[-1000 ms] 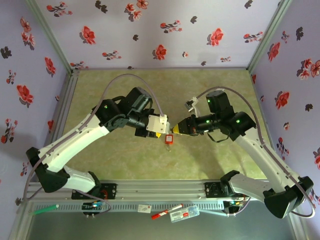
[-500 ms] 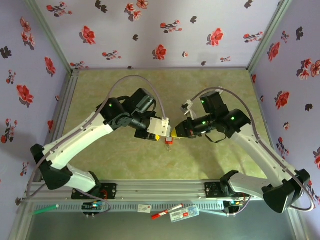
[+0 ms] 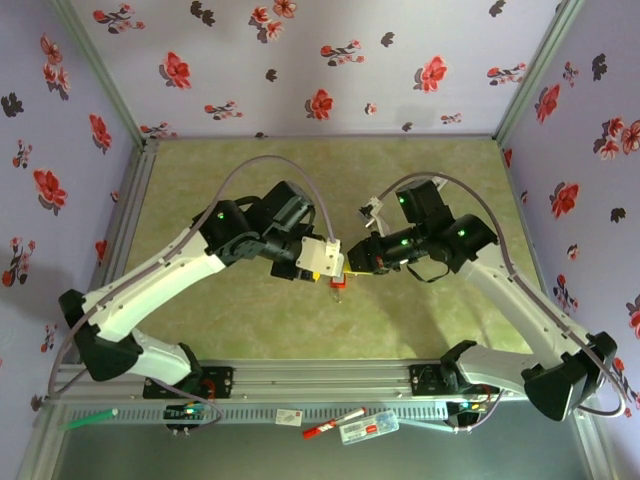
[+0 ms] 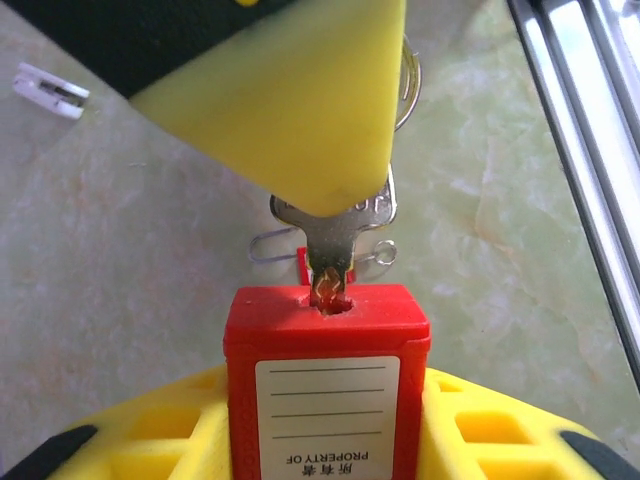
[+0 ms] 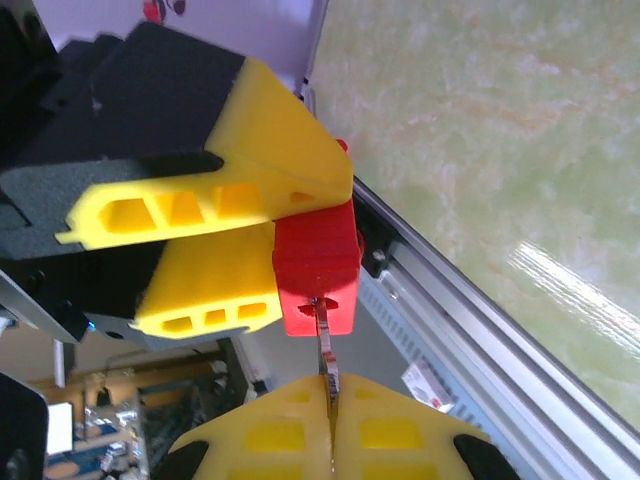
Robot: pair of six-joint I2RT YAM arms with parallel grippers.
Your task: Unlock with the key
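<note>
A red padlock (image 4: 327,380) with a white label is clamped between the yellow pads of my left gripper (image 4: 327,432), keyhole end facing away. The key (image 4: 333,250), thin grey metal, has its tip in the keyhole. My right gripper (image 5: 330,405) is shut on the key's (image 5: 326,352) head and points straight at the padlock (image 5: 318,275). In the top view both grippers meet above the middle of the table, left gripper (image 3: 330,267) and right gripper (image 3: 352,263) nose to nose, with the padlock (image 3: 338,279) between them. A key ring (image 4: 408,80) hangs from the key's head.
A small white clip-like piece (image 4: 50,92) lies on the green mat behind. The aluminium front rail (image 4: 580,150) runs along the near edge. Pens and small packets (image 3: 350,425) lie on the ledge below it. Flowered walls close off three sides.
The right gripper has closed in slightly on the left one, moving left. The gap between key and padlock has gone.
</note>
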